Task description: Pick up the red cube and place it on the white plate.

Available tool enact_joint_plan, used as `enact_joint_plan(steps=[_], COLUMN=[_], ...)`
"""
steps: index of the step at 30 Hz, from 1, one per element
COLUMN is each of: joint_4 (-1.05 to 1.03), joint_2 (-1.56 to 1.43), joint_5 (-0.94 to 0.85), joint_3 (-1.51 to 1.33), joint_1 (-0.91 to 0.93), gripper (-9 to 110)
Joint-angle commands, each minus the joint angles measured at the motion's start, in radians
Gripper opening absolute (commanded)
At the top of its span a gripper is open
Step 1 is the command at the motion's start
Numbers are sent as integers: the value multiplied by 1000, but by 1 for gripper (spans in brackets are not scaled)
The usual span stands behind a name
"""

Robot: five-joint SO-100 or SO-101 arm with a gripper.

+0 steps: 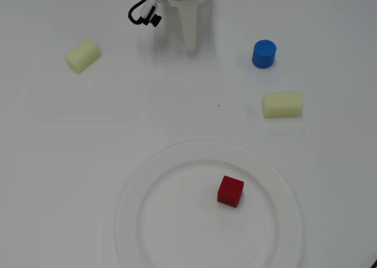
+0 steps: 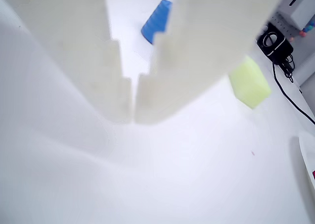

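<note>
Placement reads as complete: the red cube point(image 1: 230, 191) rests inside the white plate point(image 1: 147, 179), right of its centre, so my gripper point(image 2: 133, 116) sits well apart near the desk's point(image 1: 47, 162) far edge, pressed together, holding nothing.
</note>
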State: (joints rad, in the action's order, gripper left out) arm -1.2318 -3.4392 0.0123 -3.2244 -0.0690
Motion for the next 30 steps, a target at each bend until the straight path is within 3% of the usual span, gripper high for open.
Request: enact_joint_plan(steps=[1,30], joint_4=[3,3], joint_2=[-8,-6], joint_5=[25,29], joint_3=[-8,-8], joint_1=[26,54], gripper=[0,4])
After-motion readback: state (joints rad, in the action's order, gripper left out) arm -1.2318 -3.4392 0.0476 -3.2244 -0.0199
